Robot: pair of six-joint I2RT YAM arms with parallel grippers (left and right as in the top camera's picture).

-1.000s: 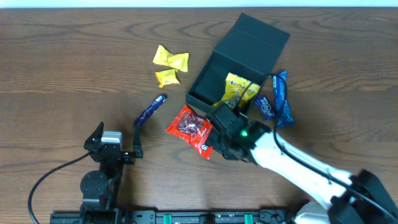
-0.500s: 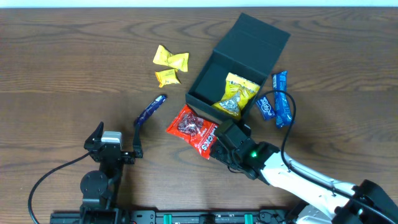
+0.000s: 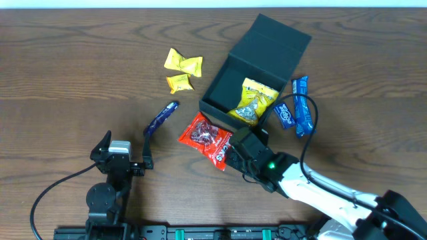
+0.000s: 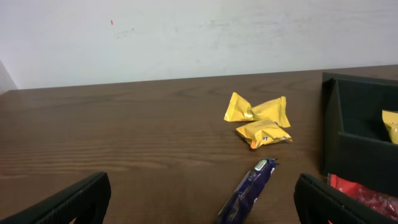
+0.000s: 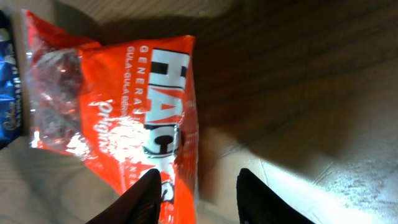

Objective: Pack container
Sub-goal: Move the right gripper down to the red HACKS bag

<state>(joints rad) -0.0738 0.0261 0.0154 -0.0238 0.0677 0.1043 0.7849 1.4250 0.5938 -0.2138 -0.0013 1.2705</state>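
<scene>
Wood-grain tabletop (image 3: 67,60) is seen from overhead, the container (image 3: 223,87) lying open on it, a yellow packet (image 3: 252,100) inside. A red packet (image 3: 207,139) is found just beside the container's near corner, under the right gripper (image 3: 235,155). At the left wrist, the left gripper (image 4: 199,208) is spread wide and empty, well apart from the container. At the right wrist, the jaws are parted astride the red packet's edge, unclamped.

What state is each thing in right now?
container: lid open.
yellow packet: lying inside container.
red candy packet: flat on table beside container, not gripped.
two loose yellow packets: on table, unpacked.
left blue packet: on table, unpacked.
two right blue packets: on table, unpacked.
left gripper: open, empty.
right gripper: open, straddling red candy packet's edge.
</scene>
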